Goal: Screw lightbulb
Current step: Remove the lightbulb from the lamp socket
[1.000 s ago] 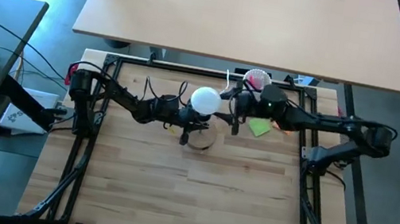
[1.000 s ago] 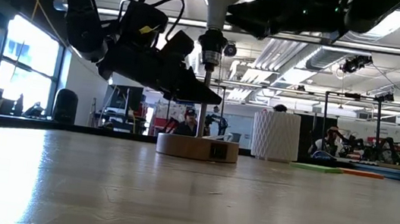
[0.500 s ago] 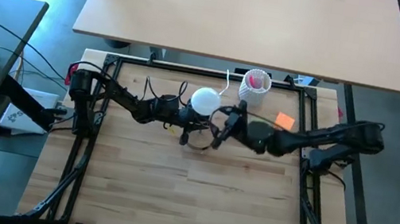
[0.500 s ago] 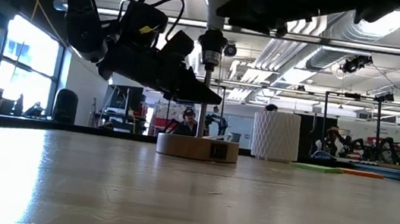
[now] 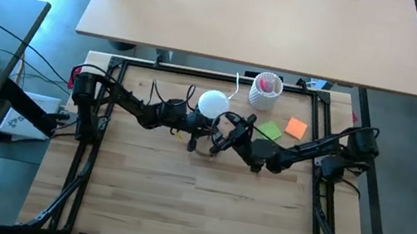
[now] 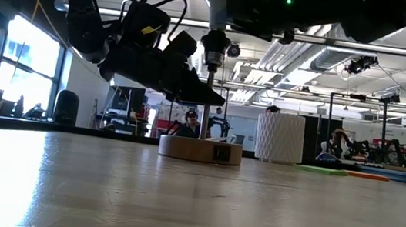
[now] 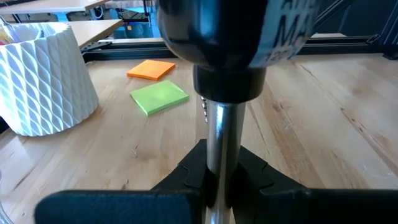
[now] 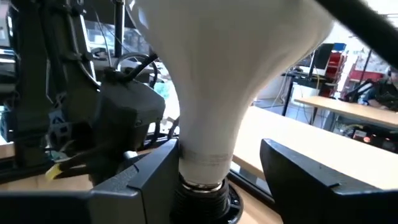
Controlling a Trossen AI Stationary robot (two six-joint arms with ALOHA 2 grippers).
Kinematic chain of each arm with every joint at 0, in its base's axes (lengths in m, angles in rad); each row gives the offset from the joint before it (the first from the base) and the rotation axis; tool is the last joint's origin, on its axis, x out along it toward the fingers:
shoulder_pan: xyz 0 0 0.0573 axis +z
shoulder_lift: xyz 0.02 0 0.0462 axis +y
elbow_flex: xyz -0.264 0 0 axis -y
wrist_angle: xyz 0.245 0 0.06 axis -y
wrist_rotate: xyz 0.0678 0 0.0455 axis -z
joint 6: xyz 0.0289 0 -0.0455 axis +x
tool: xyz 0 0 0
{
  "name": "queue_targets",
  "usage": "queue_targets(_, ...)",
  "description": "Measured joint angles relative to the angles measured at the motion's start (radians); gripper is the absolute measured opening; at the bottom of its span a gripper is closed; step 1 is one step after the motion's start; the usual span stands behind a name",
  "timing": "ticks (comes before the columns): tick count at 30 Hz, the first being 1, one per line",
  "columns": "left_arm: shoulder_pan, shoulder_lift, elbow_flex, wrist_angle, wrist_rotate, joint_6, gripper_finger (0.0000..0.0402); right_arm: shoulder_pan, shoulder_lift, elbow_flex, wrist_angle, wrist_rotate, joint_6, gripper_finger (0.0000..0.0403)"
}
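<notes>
i find the small white frosted lightbulb upright in the black socket, long axis vertical. my right gripper straddles its neck, fingers parted, gripping nothing. my left gripper is clamped on the metal stem below.

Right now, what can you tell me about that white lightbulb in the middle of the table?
The lightbulb is frosted white, with a round globe tapering to a narrow neck. It stands upright, base down, in a black socket atop a thin metal post rising from a round wooden base. The right hand has a dark finger on either side of the neck; whether they press it is unclear. The left hand clamps the post below.
</notes>
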State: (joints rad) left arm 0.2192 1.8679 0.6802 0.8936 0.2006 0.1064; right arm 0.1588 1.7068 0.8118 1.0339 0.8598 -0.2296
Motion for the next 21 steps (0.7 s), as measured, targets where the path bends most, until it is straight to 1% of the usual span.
queue_targets(5,0.0,0.0,0.0,0.0,-0.001,0.0,0.003,-0.002,0.009,0.045,-0.035,-0.05,-0.015,0.022)
queue_targets(9,0.0,0.0,0.0,0.001,-0.001,0.0,0.003,-0.002,0.009,0.076,-0.09,-0.026,-0.02,0.022)
queue_targets(13,0.0,0.0,0.0,0.001,-0.001,0.0,0.003,-0.002,0.009,0.079,-0.095,-0.025,-0.023,0.0218)
queue_targets(16,0.0,0.0,0.0,0.001,-0.001,0.001,0.003,-0.002,0.009,0.079,-0.099,-0.022,-0.026,0.0197)
queue_targets(21,0.0,-0.001,-0.001,0.001,-0.002,0.002,0.003,-0.016,0.009,0.079,-0.115,-0.049,-0.005,0.0136)
